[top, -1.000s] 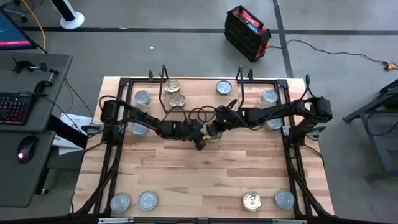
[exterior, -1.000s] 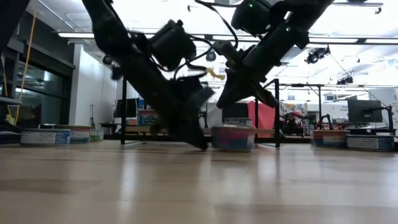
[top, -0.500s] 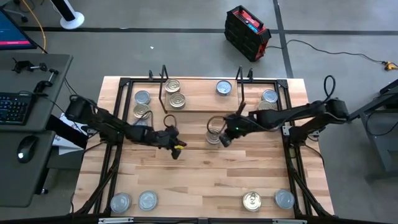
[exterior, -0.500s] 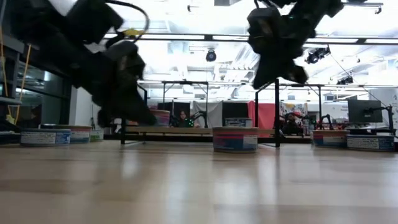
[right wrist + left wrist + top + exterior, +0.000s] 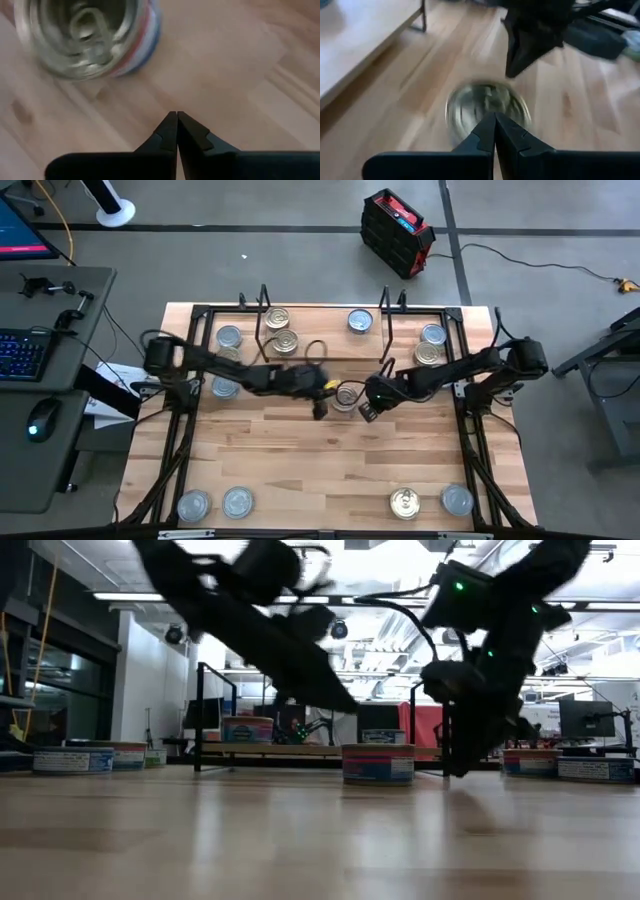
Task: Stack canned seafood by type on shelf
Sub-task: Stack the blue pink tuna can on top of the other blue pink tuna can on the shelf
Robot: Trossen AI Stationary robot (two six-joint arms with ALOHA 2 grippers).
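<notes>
1 gold-lidded tin (image 5: 345,396) sits alone mid-table between the 2 grippers, probably because it has yet to join its type on the shelf (image 5: 322,345). The left gripper (image 5: 320,411) hovers just beside it, fingers pressed together, holding nothing; the right gripper (image 5: 365,412) sits low on its other side, fingers likewise together and empty. Both arms reach inward from their table edges, forearms slanting down. Ahead of the grippers, 3 tins rest on the shelf board.
</notes>
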